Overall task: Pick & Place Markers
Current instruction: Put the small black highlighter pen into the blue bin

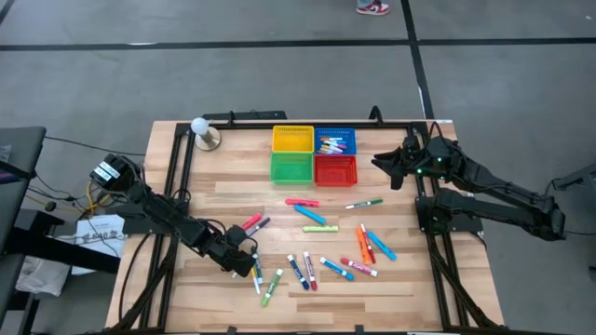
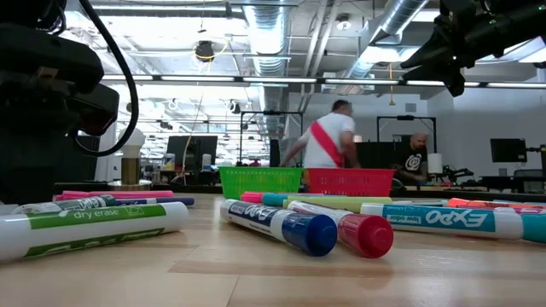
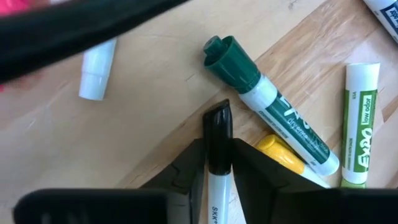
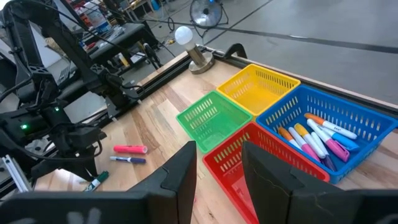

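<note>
Many markers [image 1: 317,244] lie scattered on the wooden table. My left gripper [image 1: 248,266] is low at the near left, shut on a black-capped marker [image 3: 217,127] with a white barrel. Beside it lie a dark-green-capped marker [image 3: 267,99], a yellow-capped one [image 3: 280,152] and a light green one [image 3: 360,118]. At the far middle stand the yellow [image 1: 292,140], blue [image 1: 335,141], green [image 1: 291,168] and red [image 1: 336,171] baskets. The blue basket [image 4: 323,118] holds several markers. My right gripper [image 4: 217,168] hovers open above the table, right of the baskets. My left gripper pinches the black-capped marker between its two fingers [image 3: 189,171], at the lower end of the cap [image 3: 217,163] where the white barrel begins. The fingers come steeply from above. The cap's free end sticks out past the fingertips over the wood. Whether it is lifted I cannot tell.
A white ball on a round base [image 1: 202,131] stands at the far left corner. Black frame rails [image 1: 177,186] run along the table's left and right sides. People move in the room behind the table.
</note>
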Tool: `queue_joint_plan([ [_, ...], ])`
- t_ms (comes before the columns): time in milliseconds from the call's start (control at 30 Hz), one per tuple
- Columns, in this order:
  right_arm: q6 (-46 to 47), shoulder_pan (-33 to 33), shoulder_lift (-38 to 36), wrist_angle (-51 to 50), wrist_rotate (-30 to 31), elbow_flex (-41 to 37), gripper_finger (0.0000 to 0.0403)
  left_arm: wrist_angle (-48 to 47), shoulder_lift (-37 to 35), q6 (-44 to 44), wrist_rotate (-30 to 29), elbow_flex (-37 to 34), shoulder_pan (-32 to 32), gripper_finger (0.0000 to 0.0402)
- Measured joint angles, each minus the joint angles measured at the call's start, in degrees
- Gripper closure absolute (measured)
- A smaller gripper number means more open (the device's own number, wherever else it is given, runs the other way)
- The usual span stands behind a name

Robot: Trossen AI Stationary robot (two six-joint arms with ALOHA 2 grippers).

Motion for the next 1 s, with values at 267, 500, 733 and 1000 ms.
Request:
queue_joint_plan([
  [267, 0.1, 0.0, 0.0, 0.0, 0.0, 0.0, 0.0284, -0.1, 0.0, 0.0, 0.0, 0.0, 0.0, 0.033],
  [500, 0.1, 0.0, 0.0, 0.0, 0.0, 0.0, 0.0284, -0.1, 0.0, -0.2, 0.4, 0.0, 0.3, 0.0334],
  [733, 0.1, 0.0, 0.0, 0.0, 0.0, 0.0, 0.0284, -1.4, -3.0, 0.0, 0.9, -0.5, 0.7, 0.0341],
  [1000, 0.2, 0.0, 0.0, 0.0, 0.0, 0.0, 0.0284, -3.8, -7.7, 0.0, 0.9, -0.7, 0.7, 0.0342],
])
